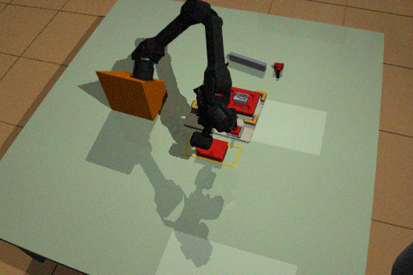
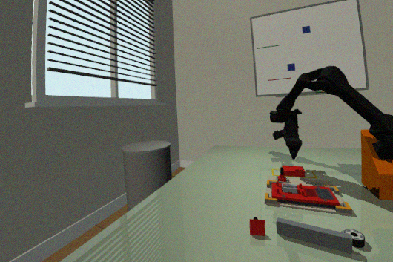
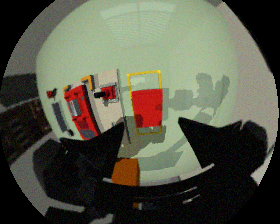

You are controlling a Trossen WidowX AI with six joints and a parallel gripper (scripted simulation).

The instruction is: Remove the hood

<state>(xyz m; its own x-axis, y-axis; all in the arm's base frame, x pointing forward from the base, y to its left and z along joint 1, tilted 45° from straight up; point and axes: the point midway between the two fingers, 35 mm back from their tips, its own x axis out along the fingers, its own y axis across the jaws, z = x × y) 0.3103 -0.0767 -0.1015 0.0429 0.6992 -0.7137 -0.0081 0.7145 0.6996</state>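
Lengthwise, the red hood [image 1: 213, 149] [image 2: 293, 171] [image 3: 147, 108] parallels the marked area's long sides, beneath fingers [image 1: 206, 135] [image 2: 294, 158] spread wide.

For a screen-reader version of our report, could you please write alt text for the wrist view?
A flat red rectangular hood lies within a yellow rectangular outline on a pale green table, below the open, empty black claw. To the left is a red toy car body.

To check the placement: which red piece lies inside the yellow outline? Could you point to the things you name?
The flat rectangular red hood [image 1: 213, 150] [image 2: 294, 171] [image 3: 148, 108]; the red car body [image 1: 250, 110] [image 2: 308, 200] [image 3: 75, 95] sits outside it, between orange corner brackets.
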